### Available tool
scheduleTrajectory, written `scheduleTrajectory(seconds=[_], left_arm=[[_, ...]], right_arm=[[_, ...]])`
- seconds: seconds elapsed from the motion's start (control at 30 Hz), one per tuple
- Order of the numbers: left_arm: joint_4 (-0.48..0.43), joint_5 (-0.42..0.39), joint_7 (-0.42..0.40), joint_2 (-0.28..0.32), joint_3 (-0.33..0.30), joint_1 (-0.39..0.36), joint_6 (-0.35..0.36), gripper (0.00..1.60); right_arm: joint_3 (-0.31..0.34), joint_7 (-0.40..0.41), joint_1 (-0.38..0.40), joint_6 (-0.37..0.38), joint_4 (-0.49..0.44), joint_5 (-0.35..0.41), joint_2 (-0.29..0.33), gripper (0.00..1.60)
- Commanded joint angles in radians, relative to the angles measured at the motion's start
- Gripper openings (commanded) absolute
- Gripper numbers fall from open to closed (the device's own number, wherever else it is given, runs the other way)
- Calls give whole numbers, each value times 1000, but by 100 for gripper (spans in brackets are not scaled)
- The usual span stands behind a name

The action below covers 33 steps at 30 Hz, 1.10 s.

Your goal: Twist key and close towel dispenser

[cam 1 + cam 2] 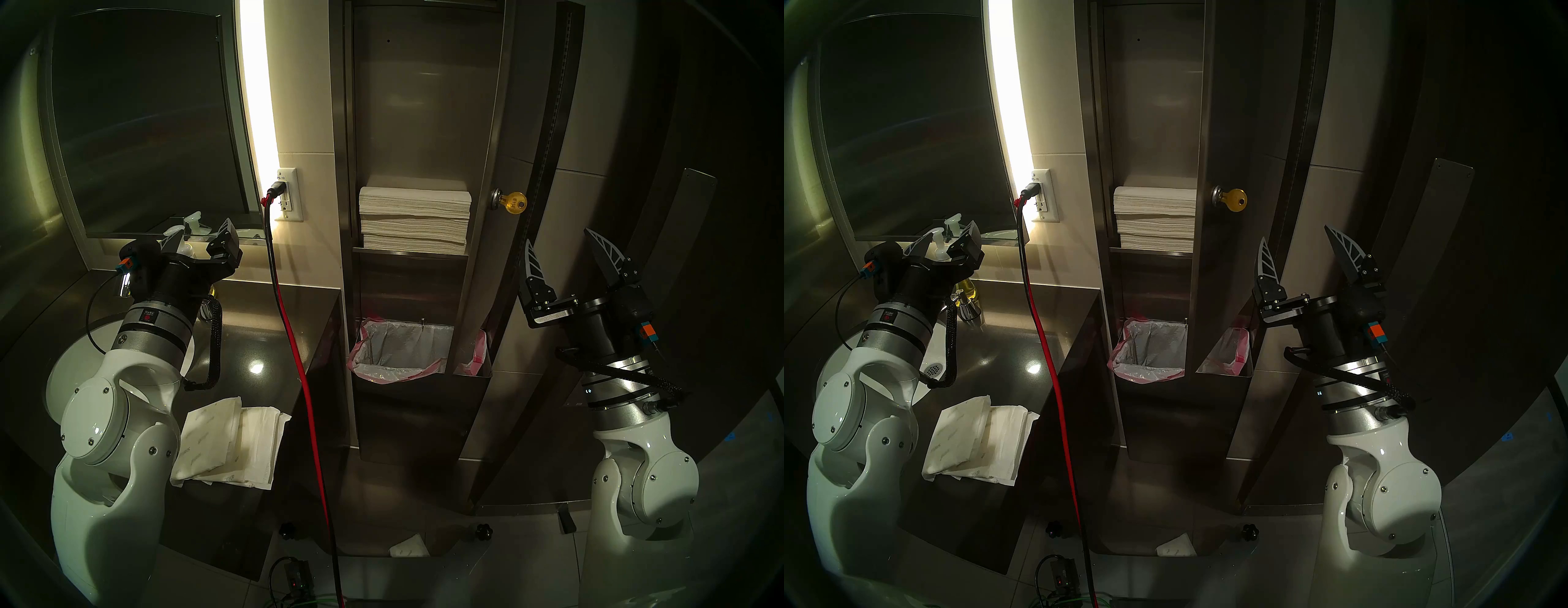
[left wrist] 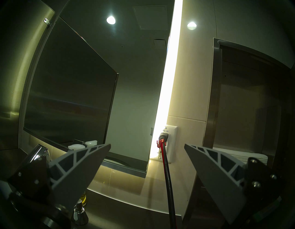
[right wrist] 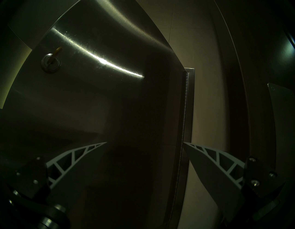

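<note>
The towel dispenser (image 1: 424, 106) is a tall steel wall cabinet. Its long door (image 1: 526, 127) stands open, hinged on the right. White folded towels (image 1: 413, 220) lie stacked on its inner shelf. The brass key (image 1: 515, 202) sticks out of the round lock (image 1: 496, 198) on the door's free edge. It also shows in the right wrist view (image 3: 56, 51), up and to the left. My right gripper (image 1: 558, 237) is open and empty, below and right of the key, facing the door's outer face (image 3: 111, 96). My left gripper (image 1: 197, 231) is open and empty over the counter by the mirror.
A pink-lined waste bin (image 1: 399, 352) sits in the cabinet's lower part. A red and black cable (image 1: 292, 339) hangs from the wall outlet (image 1: 288, 195) across the counter (image 1: 254, 322). Loose folded towels (image 1: 229, 441) lie on the counter's front. The dark mirror (image 1: 140, 127) and a soap bottle (image 1: 939, 246) are at the left.
</note>
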Motion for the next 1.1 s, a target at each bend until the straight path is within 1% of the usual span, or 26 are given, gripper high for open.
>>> scheduleTrajectory(seconds=[0.0,0.17,0.43,0.6,0.67,0.7,0.83,0.9,0.93,0.97,1.07], left_arm=[[-7,0,1,-1,-1,-1,0,160],[-7,0,1,-1,-1,-1,0,160],[-7,0,0,-1,-1,-1,0,160],[-6,0,0,-1,-1,-1,0,160],[-6,0,0,-1,-1,-1,0,160],[-6,0,0,-1,-1,-2,0,160],[-6,0,0,-1,-1,-2,0,160],[-6,0,0,-1,-1,-2,0,160],[-6,0,0,-1,-1,-2,0,160],[-6,0,-1,-1,-1,-2,0,160],[-6,1,-1,-1,-1,-2,-1,160]], right_arm=[[-3,45,5,24,-20,41,36,160],[-21,68,-2,35,-20,41,40,160],[-36,112,-2,56,-14,65,61,160],[-55,137,12,103,-11,100,70,160],[-66,135,25,144,-12,120,64,160],[-76,123,36,202,-13,160,45,160],[-84,140,85,228,-4,205,57,160],[-88,139,109,252,-6,223,57,160],[-90,131,122,266,-4,235,62,160],[-95,109,147,294,2,265,66,160],[-97,60,183,333,5,295,69,160]])
